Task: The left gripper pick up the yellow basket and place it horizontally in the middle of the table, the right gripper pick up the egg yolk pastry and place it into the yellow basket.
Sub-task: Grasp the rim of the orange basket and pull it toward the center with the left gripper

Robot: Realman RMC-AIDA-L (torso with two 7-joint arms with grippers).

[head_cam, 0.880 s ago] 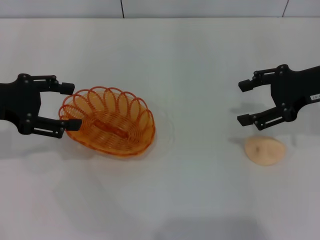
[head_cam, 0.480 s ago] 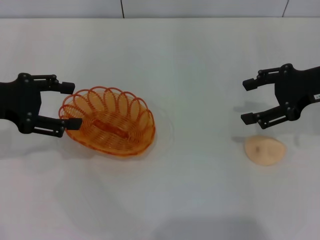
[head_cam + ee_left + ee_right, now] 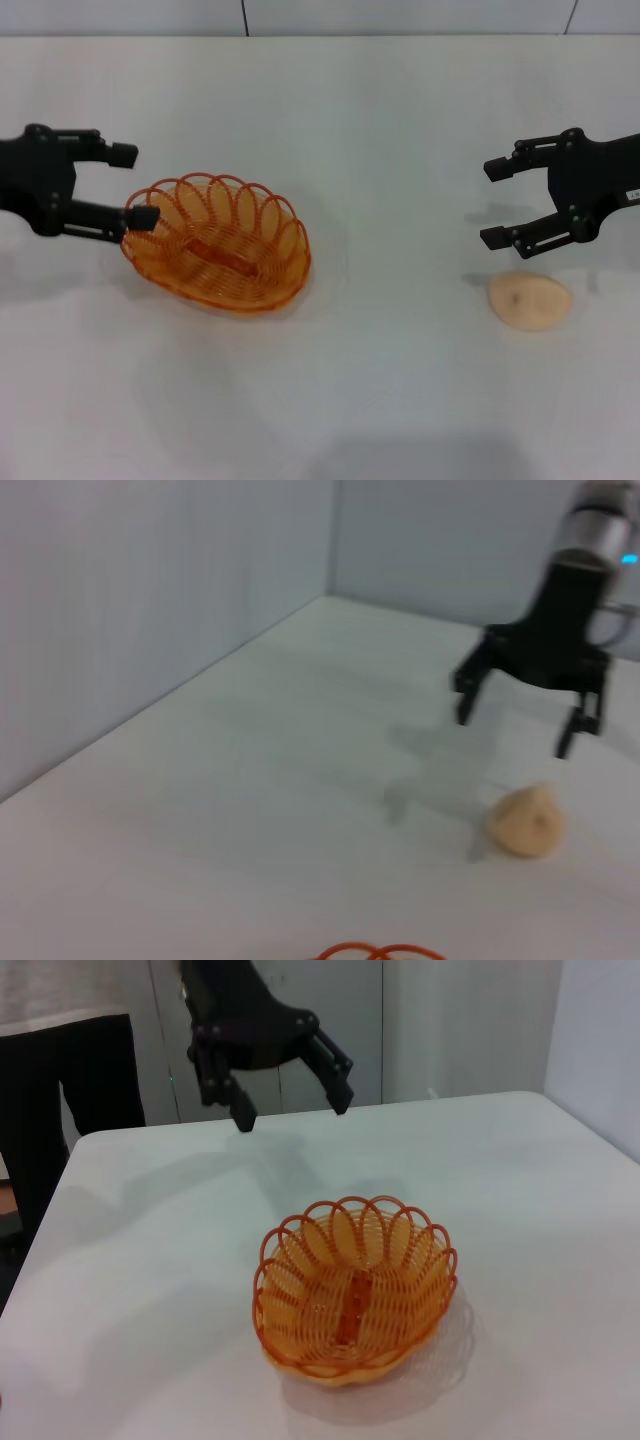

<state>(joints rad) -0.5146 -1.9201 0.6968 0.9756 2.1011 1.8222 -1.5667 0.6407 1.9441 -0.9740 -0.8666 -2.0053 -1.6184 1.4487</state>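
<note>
The yellow basket (image 3: 218, 243) rests on the white table (image 3: 380, 120), left of centre, and holds nothing. My left gripper (image 3: 132, 186) hovers open at its left end, the lower fingertip overlapping the rim in the head view. The right wrist view shows the basket (image 3: 355, 1295) with the left gripper (image 3: 293, 1112) raised beyond it, apart from the rim. The egg yolk pastry (image 3: 530, 301) lies at the right. My right gripper (image 3: 491, 203) hangs open just behind it, holding nothing. The left wrist view shows the right gripper (image 3: 514, 732) above the pastry (image 3: 525, 822).
The table's far edge meets a pale wall (image 3: 400, 15). A person in dark trousers (image 3: 60, 1090) stands beyond the table's end in the right wrist view. White tabletop lies between the basket and the pastry.
The left gripper has moved only slightly and is still at the basket's left end. The right gripper has hardly moved. Basket and pastry have not moved.
</note>
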